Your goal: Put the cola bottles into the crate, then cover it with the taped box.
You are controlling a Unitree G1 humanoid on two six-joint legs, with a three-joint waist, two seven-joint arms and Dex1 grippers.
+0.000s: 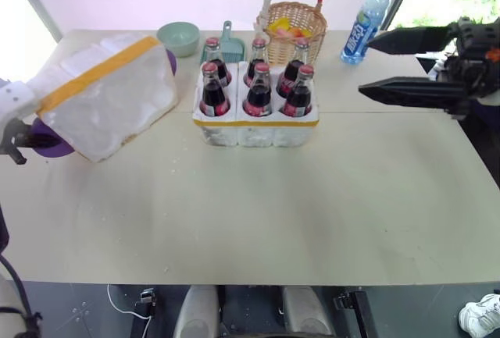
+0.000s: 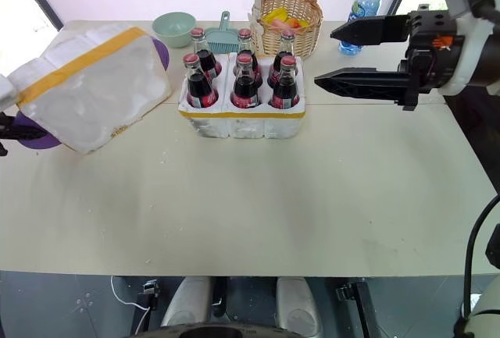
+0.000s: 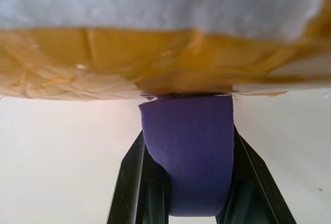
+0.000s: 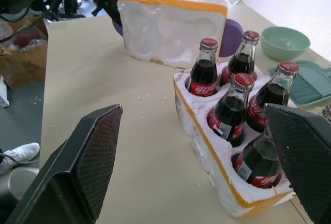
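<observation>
Six cola bottles (image 1: 254, 84) with red caps stand in the wells of the white foam crate (image 1: 254, 131) at the table's middle. To its left the taped box (image 1: 105, 96) lies tilted, a yellow band across it and a purple tab (image 1: 48, 147) at each end. At the box's left end, my left gripper (image 3: 187, 131) is shut on the near purple tab (image 3: 189, 157), just under the box's taped edge. Right of the crate and above the table, my right gripper (image 1: 364, 65) hovers open with nothing in it, fingers pointing at the bottles (image 4: 227, 110).
Behind the crate are a wicker basket (image 1: 293, 30), a teal dustpan (image 1: 229, 45) and a green bowl (image 1: 178, 37). A blue-capped water bottle (image 1: 366, 22) stands at the back right. The table's front half (image 1: 258, 213) is bare.
</observation>
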